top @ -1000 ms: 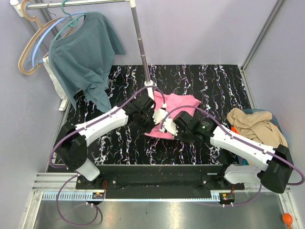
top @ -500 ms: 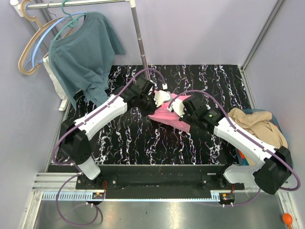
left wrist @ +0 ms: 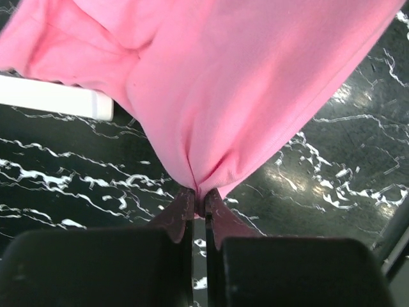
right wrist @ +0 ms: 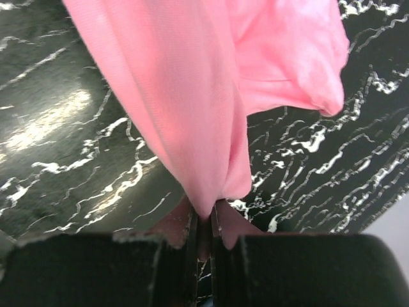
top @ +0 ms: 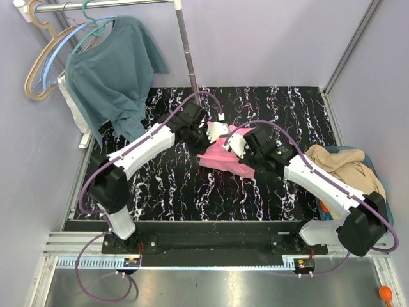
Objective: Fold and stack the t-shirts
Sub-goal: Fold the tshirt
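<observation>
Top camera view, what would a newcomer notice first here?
The bright pink t-shirt in the middle of the black marbled table stands out, bunched and pinched by the left gripper and the right gripper, each shut on a fold. Next come the teal shirt hanging from a rack at the back left, and a tan shirt heaped at the table's right edge.

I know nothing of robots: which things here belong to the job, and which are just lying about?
Job: pink t-shirt, gripped by left pincer and right pincer; tan t-shirt.
Lying about: teal shirt, hangers, clothes rack.
</observation>
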Available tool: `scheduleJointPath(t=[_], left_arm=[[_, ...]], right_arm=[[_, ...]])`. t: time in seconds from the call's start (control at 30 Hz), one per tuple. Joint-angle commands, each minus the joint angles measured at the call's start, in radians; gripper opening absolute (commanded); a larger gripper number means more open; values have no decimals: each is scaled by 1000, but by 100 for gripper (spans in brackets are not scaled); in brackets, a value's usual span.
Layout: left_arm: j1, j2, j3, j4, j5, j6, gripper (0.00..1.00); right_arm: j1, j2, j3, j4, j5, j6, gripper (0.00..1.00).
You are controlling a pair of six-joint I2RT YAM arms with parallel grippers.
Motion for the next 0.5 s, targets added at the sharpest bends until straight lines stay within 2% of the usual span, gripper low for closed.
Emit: scheduleJointPath(t=[0.0,0.23,0.47], left_arm=[[-4,-106,-51,-56,7,30,0],[-45,-189,-143,-90,-14,25,0],[-65,-137,-147,-97,-12,31,0]], right_arm=[[1,-70,38,-52,-63,45,0],[1,-111,31,-117,-158,93,0],[2,-88,8,-109,-226,107,0]])
